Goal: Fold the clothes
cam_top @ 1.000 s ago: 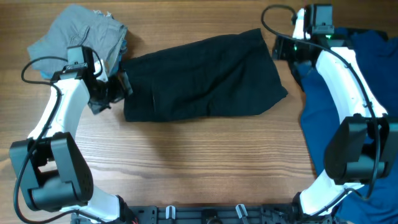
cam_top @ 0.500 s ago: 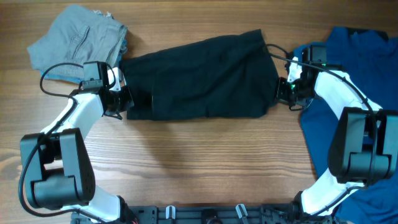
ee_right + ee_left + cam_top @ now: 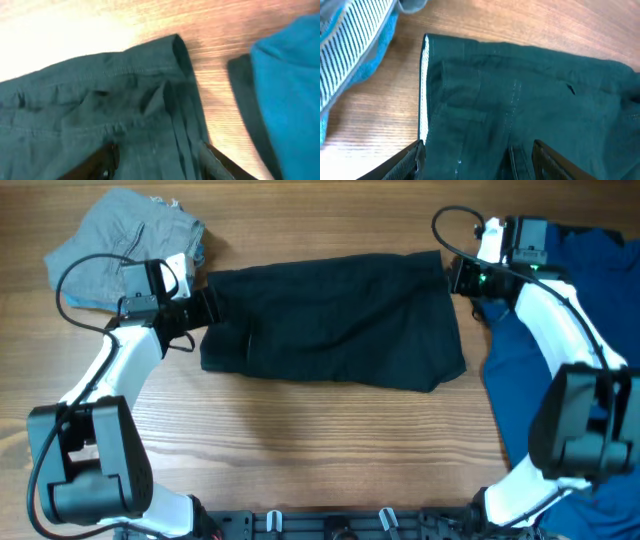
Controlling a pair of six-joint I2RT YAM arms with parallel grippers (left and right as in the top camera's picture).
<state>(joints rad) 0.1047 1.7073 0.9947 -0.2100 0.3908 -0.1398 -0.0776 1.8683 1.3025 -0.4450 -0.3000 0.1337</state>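
The black shorts (image 3: 330, 320) lie flat on the wooden table as a wide rectangle, waistband to the left. Their pale waistband lining (image 3: 424, 90) shows along the left edge in the left wrist view. My left gripper (image 3: 205, 308) is open at the waistband end, its fingers (image 3: 477, 150) spread over the fabric (image 3: 530, 100). My right gripper (image 3: 456, 277) is open at the far right corner, its fingers (image 3: 159, 155) straddling the hem of the shorts (image 3: 100, 110).
A folded grey and light-blue garment (image 3: 120, 235) lies at the far left, close behind my left gripper; it also shows in the left wrist view (image 3: 350, 45). A bright blue shirt (image 3: 590, 380) covers the right edge of the table and shows in the right wrist view (image 3: 290, 75).
Both grippers stayed at the left and right ends of the shorts, the left one now slightly farther back. The shorts now lie more level and wider, with the near right corner spread out.
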